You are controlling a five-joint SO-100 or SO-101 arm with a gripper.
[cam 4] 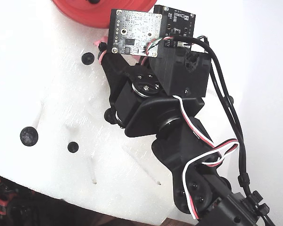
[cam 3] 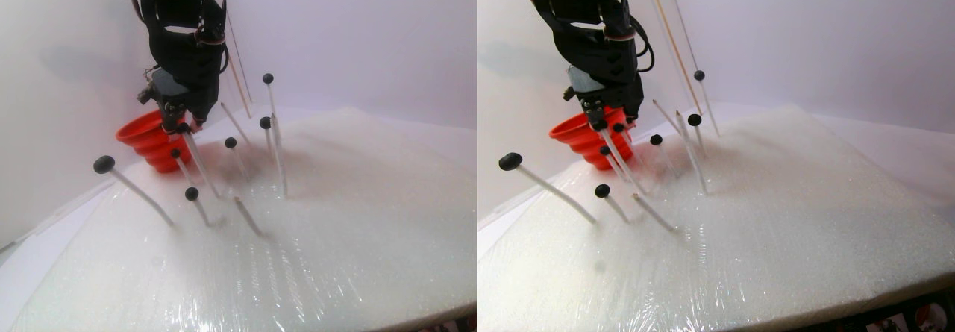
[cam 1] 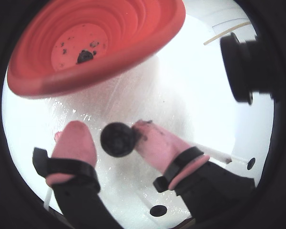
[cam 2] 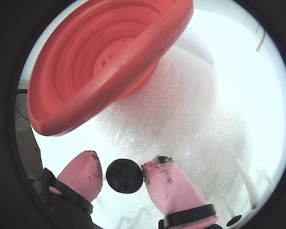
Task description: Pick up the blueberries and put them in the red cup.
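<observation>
1. Pink rubber-sleeved fingertips [cam 2: 164, 183] fill the bottom of both wrist views. The two-finger gripper [cam 1: 115, 138] is narrowed around one small round blue-black matte ball, a blueberry [cam 1: 117, 139]. The right-hand pad touches it. On the left pad, a thin gap shows in a wrist view [cam 2: 104, 177], so contact there is uncertain.

2. Stereo pair view: the gripper sits at the top of a thin clear stalk [cam 3: 200, 164] planted in the white foam bed wrapped in clear film [cam 3: 313, 227]. Whether the held berry is off its stalk yet, I cannot tell.

3. Large round red plastic cup [cam 1: 133, 52], with concentric rings inside, lies just beyond the fingertips in both wrist views, tilted with its mouth toward the camera. A dark lump [cam 1: 85, 56] rests on its floor, probably a berry already delivered.

4. More berries stand on stalks across the foam: one far left [cam 3: 104, 164], one near the front [cam 3: 192, 193], others behind [cam 3: 266, 78].

5. Step in hand, by my reading: the grasp and pluck of one berry, with the carry not yet made.

6. Next move calls for a firm pinch on both sides, a lift clear of the stalk, then a short travel over the cup's rim before opening. Risk: the ball rolls out of a one-sided grip.
</observation>
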